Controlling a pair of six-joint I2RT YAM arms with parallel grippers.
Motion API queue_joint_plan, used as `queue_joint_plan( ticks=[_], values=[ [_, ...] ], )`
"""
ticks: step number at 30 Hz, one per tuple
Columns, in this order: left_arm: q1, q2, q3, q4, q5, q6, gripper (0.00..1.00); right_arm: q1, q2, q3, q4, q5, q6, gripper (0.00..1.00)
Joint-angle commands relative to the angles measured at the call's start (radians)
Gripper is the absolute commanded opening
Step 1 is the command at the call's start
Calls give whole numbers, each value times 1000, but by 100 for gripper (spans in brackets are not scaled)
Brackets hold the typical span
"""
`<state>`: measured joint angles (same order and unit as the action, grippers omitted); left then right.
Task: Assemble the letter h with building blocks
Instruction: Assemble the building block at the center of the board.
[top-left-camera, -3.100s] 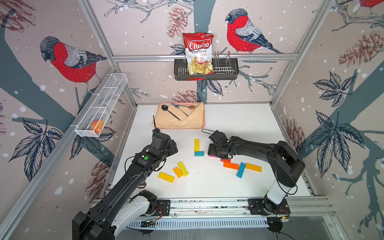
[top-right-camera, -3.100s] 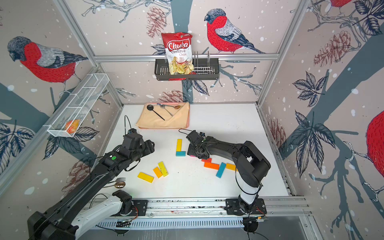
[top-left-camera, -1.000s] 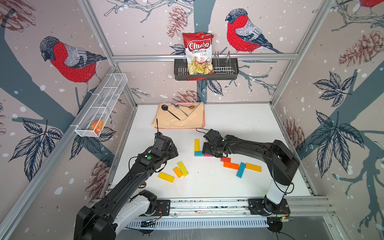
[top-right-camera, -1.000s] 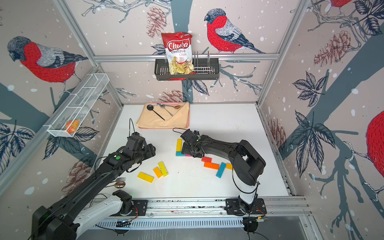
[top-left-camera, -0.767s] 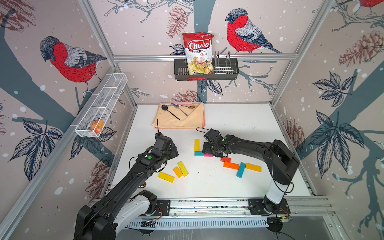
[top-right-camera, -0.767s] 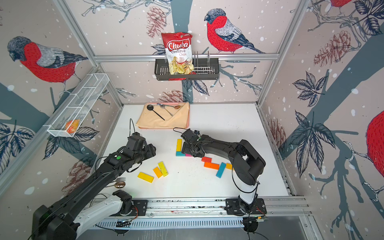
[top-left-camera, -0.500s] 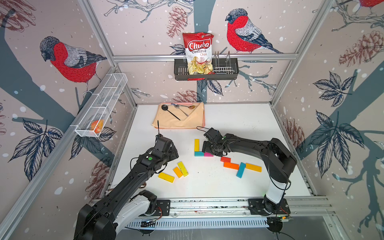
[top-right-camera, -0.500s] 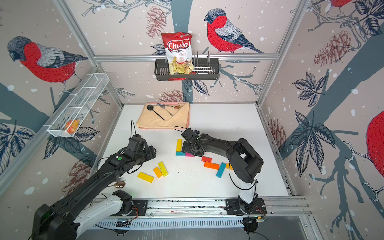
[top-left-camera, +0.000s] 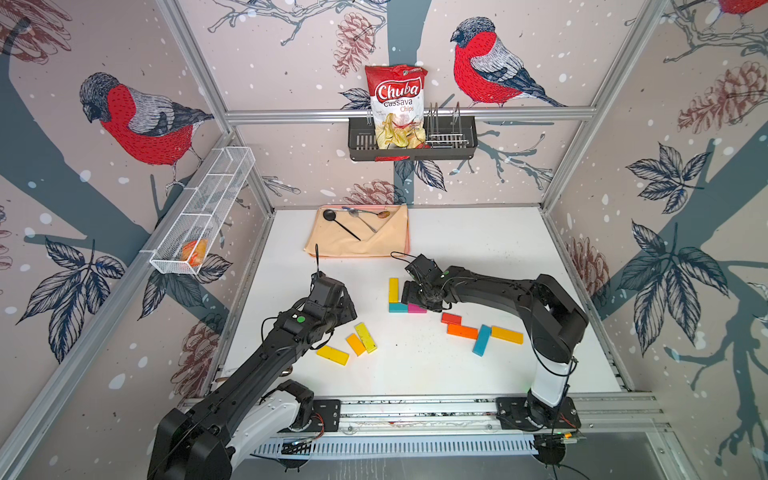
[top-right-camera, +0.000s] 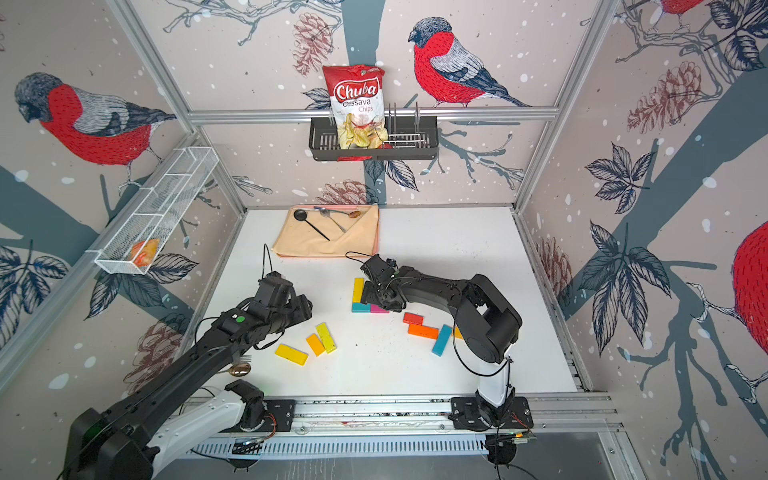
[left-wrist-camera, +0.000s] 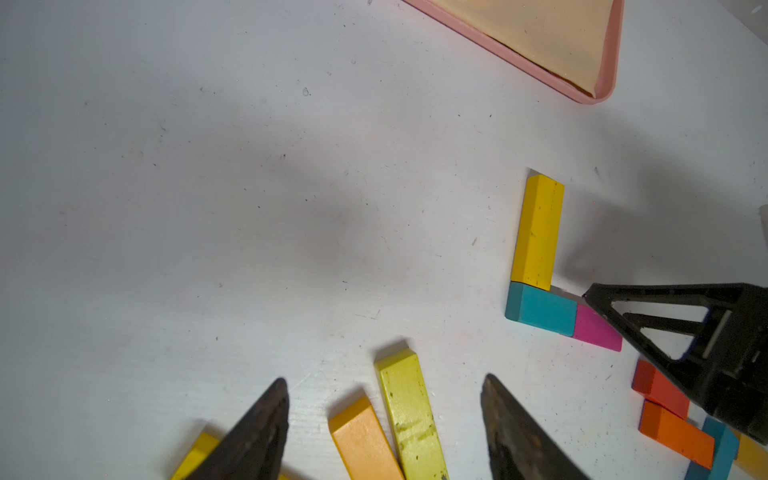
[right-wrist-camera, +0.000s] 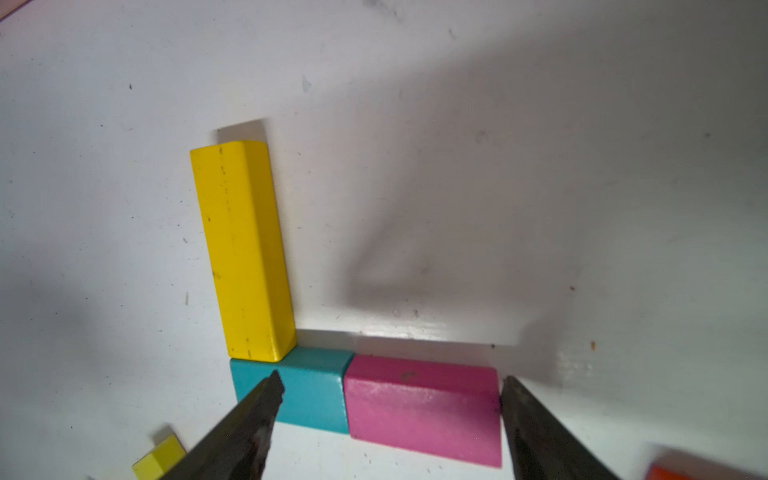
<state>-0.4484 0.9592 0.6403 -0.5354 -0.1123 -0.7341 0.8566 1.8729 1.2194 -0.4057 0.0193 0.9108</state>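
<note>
A long yellow block (top-left-camera: 393, 289) stands on end of a short teal block (top-left-camera: 398, 307), and a magenta block (top-left-camera: 416, 308) butts against the teal one, forming an L. My right gripper (top-left-camera: 417, 296) hovers low over this pair, open; in the right wrist view its fingers straddle the magenta block (right-wrist-camera: 422, 409), one tip over the teal block (right-wrist-camera: 309, 390). Red (top-left-camera: 451, 318), orange (top-left-camera: 462, 331), teal-blue (top-left-camera: 481, 340) and amber (top-left-camera: 507, 335) blocks lie to the right. My left gripper (left-wrist-camera: 384, 386) is open above an amber block (left-wrist-camera: 361, 440) and a yellow-green block (left-wrist-camera: 409, 415).
A yellow block (top-left-camera: 332, 355) lies nearest the front left. A beige cloth with spoons (top-left-camera: 359, 237) lies on a pink tray at the back. A wire basket (top-left-camera: 199, 216) hangs on the left wall and a black rack with a chips bag (top-left-camera: 411, 137) on the back wall.
Over three seconds my right gripper moved left, bringing the magenta block up against the teal one. In the last second it barely shifted. The left gripper crept slightly toward the yellow blocks.
</note>
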Motion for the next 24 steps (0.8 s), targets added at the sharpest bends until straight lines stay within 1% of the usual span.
queue_joint_plan(
  ticks=[1,4,7,10,13,15,17,22,24],
  values=[
    [2,0,-2,10,-8,-4,72,-5,2,8,-15,12,-8,84],
    [2,3,-4,6,-1,-4,73,-7,-19,3,-24,33,-6,84],
    [1,14,-13,17,32,6,73,0,-43,17,-53,68,-16,84],
    [-7,43,-29,24,80,-13,69,20,-74,44,-105,125,-26,85],
    [-63,79,-49,45,84,-52,65,37,-108,42,-133,160,-27,85],
    [-134,110,-44,64,67,-81,64,48,-132,25,-137,166,-23,85],
    [-177,147,-34,79,60,-102,63,62,-155,9,-141,172,-18,85],
    [-187,243,-28,104,17,-124,59,79,-208,-39,-140,182,2,85],
    [-186,288,-28,116,27,-124,57,78,-230,-58,-141,186,6,85]
  ],
)
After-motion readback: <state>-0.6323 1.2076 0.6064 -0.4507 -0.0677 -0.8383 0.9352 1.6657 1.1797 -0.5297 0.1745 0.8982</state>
